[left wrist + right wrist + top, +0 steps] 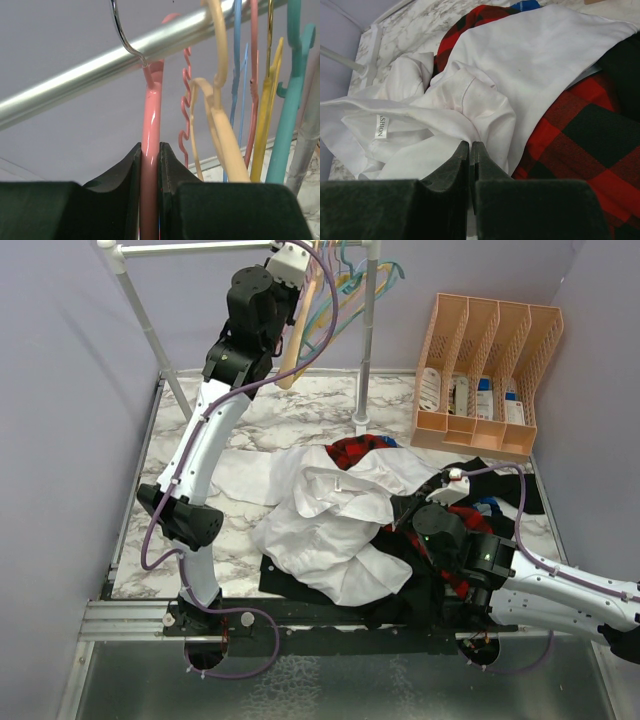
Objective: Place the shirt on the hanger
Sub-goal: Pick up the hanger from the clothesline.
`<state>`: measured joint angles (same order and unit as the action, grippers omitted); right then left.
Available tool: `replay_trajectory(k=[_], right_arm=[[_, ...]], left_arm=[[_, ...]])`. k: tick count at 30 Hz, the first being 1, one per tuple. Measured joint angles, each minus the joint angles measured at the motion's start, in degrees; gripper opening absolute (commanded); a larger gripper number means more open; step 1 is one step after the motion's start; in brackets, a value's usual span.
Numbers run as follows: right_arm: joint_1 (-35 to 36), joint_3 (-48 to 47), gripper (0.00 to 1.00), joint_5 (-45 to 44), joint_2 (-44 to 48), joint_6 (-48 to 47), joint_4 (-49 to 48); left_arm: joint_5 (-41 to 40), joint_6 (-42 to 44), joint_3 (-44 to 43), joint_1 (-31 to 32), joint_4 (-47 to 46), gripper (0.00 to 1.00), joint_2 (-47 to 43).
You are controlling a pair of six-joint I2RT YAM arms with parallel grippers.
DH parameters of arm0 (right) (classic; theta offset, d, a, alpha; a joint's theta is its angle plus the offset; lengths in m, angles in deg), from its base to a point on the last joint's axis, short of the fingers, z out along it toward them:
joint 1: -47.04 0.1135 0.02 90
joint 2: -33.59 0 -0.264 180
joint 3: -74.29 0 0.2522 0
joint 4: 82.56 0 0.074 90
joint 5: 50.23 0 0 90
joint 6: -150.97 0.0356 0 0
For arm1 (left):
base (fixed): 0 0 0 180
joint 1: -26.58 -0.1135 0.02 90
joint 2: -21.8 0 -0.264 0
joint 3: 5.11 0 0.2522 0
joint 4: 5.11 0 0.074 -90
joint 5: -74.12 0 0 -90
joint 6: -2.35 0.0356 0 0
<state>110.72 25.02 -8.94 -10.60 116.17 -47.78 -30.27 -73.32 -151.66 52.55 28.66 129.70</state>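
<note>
The pink hanger hangs by its metal hook from the silver rail. My left gripper is raised to the rail and shut on the hanger's pink stem, both pads pressing it. The white shirt lies crumpled on the marble table, over other clothes. At the shirt's right side my right gripper is shut on a fold of the white fabric, low over the pile.
Peach, yellow, teal and blue hangers crowd the rail right of the pink one. A red-and-black plaid shirt and a black garment lie under the white shirt. A peach file organiser stands at the back right.
</note>
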Motion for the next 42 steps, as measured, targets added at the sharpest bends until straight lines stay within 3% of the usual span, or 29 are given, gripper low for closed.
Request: replay_trajectory(k=[12, 19, 32, 42], right_arm=[[0.00, 0.22, 0.01, -0.04, 0.76, 0.02, 0.00], [0.00, 1.09, 0.01, -0.07, 1.27, 0.04, 0.00], [0.00, 1.20, 0.01, -0.07, 1.07, -0.46, -0.07], [0.00, 1.22, 0.01, -0.04, 1.11, -0.98, -0.09]], left_arm=[[-1.36, 3.17, -2.38, 0.04, 1.05, 0.00, 0.04], [-2.62, 4.50, 5.95, 0.02, 2.32, 0.00, -4.48], [-5.14, 6.29, 12.26, 0.02, 9.68, 0.00, -18.38], [-6.27, 7.89, 11.43, 0.17, 10.82, 0.00, -18.40]])
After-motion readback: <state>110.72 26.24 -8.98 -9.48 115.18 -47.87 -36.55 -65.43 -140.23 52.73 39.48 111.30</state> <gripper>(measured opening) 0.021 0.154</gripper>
